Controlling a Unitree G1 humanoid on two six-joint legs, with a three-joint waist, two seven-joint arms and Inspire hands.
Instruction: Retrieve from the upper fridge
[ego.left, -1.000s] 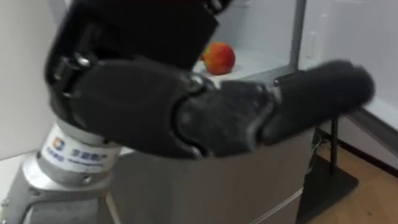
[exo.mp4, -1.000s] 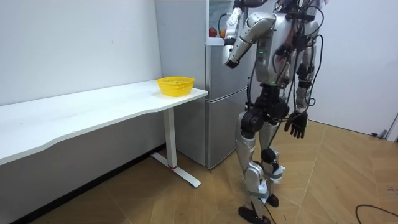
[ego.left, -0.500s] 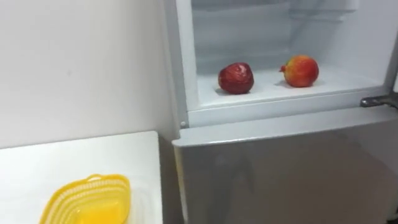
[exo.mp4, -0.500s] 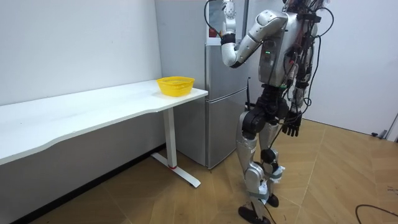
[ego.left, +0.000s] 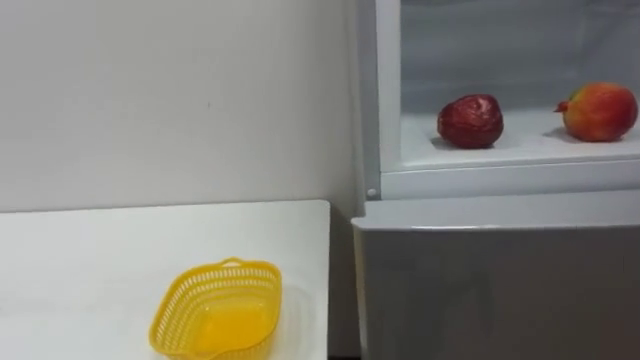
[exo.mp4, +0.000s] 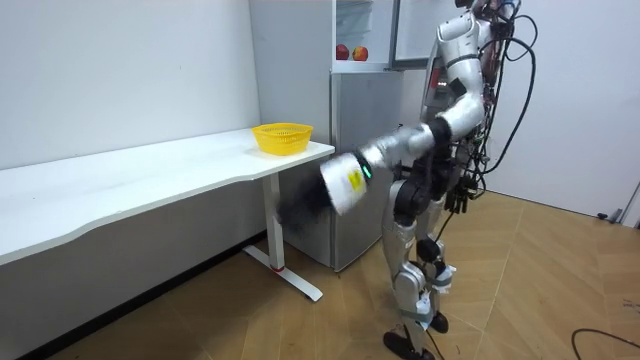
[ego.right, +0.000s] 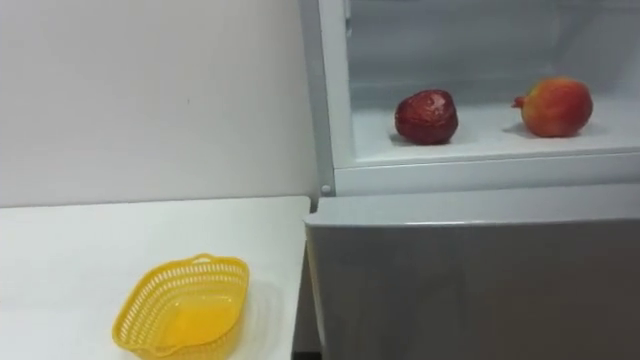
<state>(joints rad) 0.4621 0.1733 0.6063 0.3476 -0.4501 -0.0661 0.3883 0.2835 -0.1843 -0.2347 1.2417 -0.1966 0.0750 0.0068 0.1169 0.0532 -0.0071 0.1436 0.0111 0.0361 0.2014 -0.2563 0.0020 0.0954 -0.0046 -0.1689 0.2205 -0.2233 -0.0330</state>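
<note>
The upper fridge compartment (ego.left: 500, 165) stands open. On its white shelf lie a dark red fruit (ego.left: 470, 121) and, to its right, an orange-red fruit (ego.left: 600, 110); both also show in the right eye view, the dark red fruit (ego.right: 427, 116) and the orange-red fruit (ego.right: 556, 106). In the room view I stand in front of the fridge (exo.mp4: 360, 160). My left arm reaches low toward the room view's left, and my left hand (exo.mp4: 300, 205) is a dark blur beside the table leg. My right hand (exo.mp4: 458, 192) hangs by my hip.
A yellow mesh basket (ego.left: 215, 310) sits empty at the near corner of the white table (ego.left: 90, 270), just left of the fridge. The grey lower fridge door (ego.left: 500, 290) is closed. The upper door (exo.mp4: 395, 30) stands swung open.
My left arm has dropped from beside the open compartment to low in front of the table. The eye view has turned left, so the fruits sit further right and the basket more central.
</note>
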